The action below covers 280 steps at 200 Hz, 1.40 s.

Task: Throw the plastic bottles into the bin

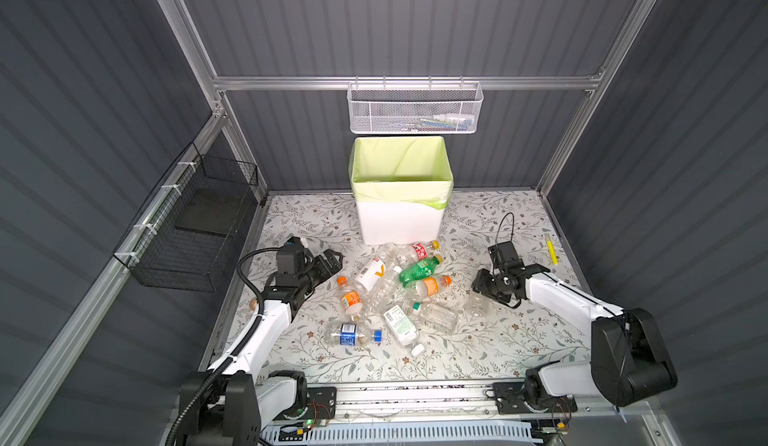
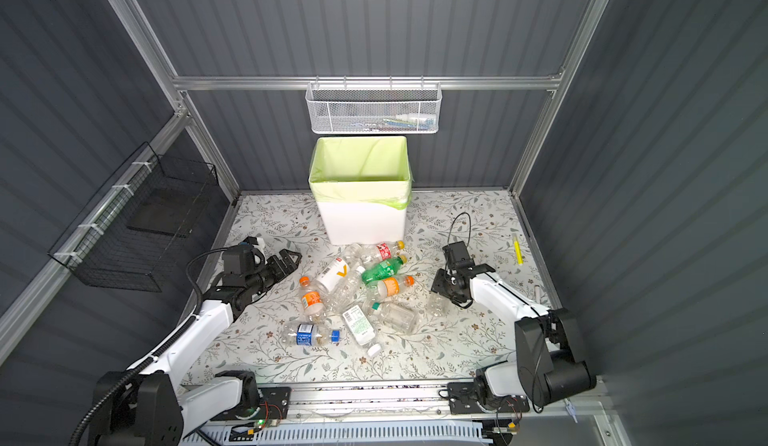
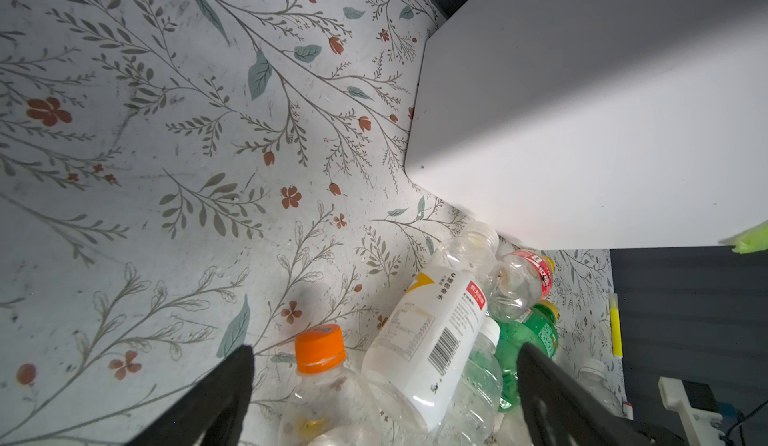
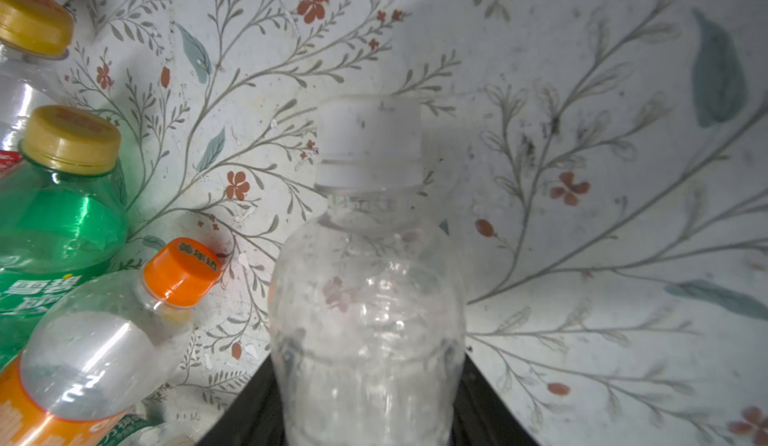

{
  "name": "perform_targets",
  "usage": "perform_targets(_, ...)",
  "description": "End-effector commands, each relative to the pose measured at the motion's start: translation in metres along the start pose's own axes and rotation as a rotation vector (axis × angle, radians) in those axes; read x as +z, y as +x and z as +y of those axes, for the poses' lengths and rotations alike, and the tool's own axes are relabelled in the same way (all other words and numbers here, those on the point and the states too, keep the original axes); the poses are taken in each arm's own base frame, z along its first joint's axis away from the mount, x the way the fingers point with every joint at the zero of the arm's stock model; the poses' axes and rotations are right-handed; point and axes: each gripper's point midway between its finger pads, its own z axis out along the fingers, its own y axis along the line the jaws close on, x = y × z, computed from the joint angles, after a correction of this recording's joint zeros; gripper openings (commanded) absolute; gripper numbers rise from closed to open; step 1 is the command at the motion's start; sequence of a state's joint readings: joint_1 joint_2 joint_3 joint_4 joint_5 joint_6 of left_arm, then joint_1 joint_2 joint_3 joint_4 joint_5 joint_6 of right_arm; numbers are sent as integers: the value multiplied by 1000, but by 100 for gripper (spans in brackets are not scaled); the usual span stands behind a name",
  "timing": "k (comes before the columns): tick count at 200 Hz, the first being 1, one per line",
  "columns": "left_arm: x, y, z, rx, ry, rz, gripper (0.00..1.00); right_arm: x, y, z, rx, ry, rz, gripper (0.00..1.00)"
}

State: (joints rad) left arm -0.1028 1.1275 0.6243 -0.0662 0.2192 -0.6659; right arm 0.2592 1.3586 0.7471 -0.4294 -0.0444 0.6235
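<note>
Nearly a dozen plastic bottles [image 1: 368, 275] lie heaped between the two arms in both top views. The right gripper [image 1: 478, 298] dips low at its own side of the heap, jaws closed on a clear bottle [image 1: 478, 306] that sits a little apart from the rest. The bin [image 1: 399, 223], a tall white box with a pale green bag [image 1: 401, 194] folded over its top edge, stands ahead of that gripper and off to its left, past the far end of the heap. Its top edge is well above the jaws. I judge the coming move turns on lifting clear of that edge before carrying across. The left gripper [image 1: 332, 259] hangs wide open and empty, with the heap just ahead of it.

Left wrist view: two black fingers [image 3: 232, 394] are spread wide and touch nothing. A white-labelled bottle [image 3: 428, 340] and an orange-capped bottle [image 3: 320, 352] lie just past the tips, and the bin's smooth matte wall is beyond them.

Right wrist view: the clear bottle runs straight out from the jaws, long axis along the reach, white cap [image 4: 368, 144] pointing away from the wrist. Its thin, ribbed, scuffed wall looks likely to dent under pressure. A green bottle [image 4: 58, 223] lies to one side, apart from it.
</note>
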Motion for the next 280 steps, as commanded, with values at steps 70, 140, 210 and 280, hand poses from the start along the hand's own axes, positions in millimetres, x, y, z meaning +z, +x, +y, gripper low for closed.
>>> perform_targets(70, -7, 24, 8, 36, -31, 25, 95, -309, -229, 228, -172, -560, -557, 85)
perform_targets(140, -16, 26, -3, 68, -26, 40, 96, -266, -219, 181, -37, -581, -510, 99)
perform_targets(210, -10, 57, 1, 44, -55, 135, 95, -175, -167, 77, 74, -333, -422, 99)
perform_targets(280, -2, 92, 19, -42, -113, 268, 90, -95, -118, 38, 120, -234, -254, 99)
